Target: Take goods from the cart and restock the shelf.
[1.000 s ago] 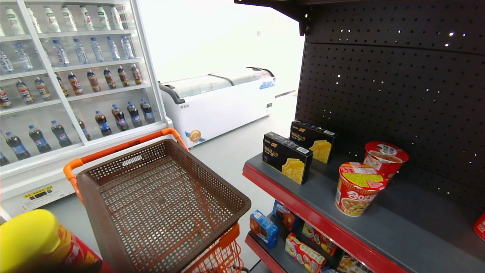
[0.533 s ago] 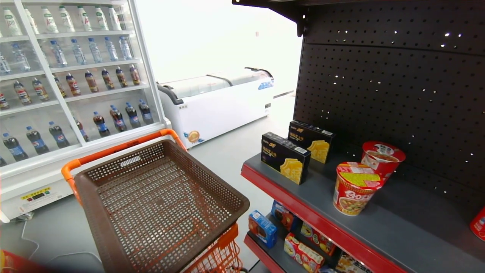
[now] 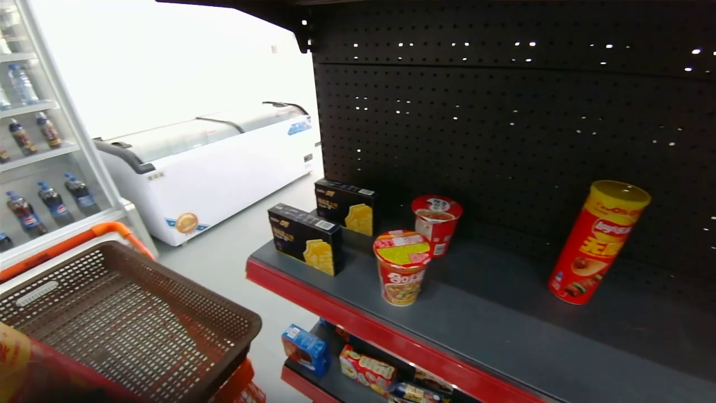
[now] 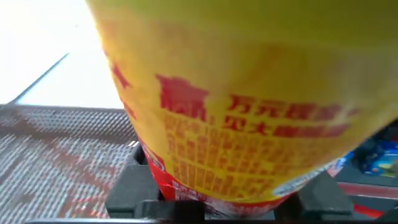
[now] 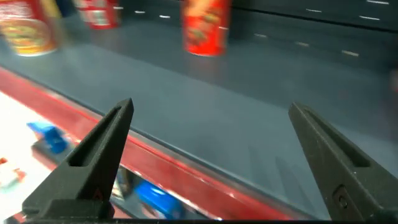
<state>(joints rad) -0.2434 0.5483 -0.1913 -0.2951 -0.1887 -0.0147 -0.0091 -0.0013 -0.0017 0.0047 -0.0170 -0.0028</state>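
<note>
Head view first, asks A: what stands on the shelf [image 3: 475,330]?

B: On its grey board, from the robot's left, there are two black boxes [image 3: 305,238], one behind the other. Then come two noodle cups [image 3: 401,267], the front one near the red edge and the other one nearer to the perforated back panel [image 3: 503,123]. Well apart, to the right, a standing can [image 3: 598,240], red with a yellow lid, is upright close to that panel.

A: And the cart?

B: Its brown basket [image 3: 128,319] with the orange handle [image 3: 72,238] is to the left of the shelf and lower. Behind it are a white chest freezer [image 3: 207,162] and a drinks fridge [image 3: 33,140].

A: Where is the item for restocking?

B: The held can [image 3: 33,366] is at the near corner of the basket, red and yellow. In the left wrist view it is very close to the camera. The left gripper [image 4: 227,186] has its dark fingers [image 4: 134,186] on both sides of the can's lower part, closed against it. The mesh of the basket lies under it.

A: And the other claw?

B: The right gripper [image 5: 211,106] is spread wide, with nothing between its two fingers [image 5: 99,155]. It is over the front part of the shelf board, near the red edge. The standing can is farther in, toward the panel, and the cups are off to one side, blurred.
</note>
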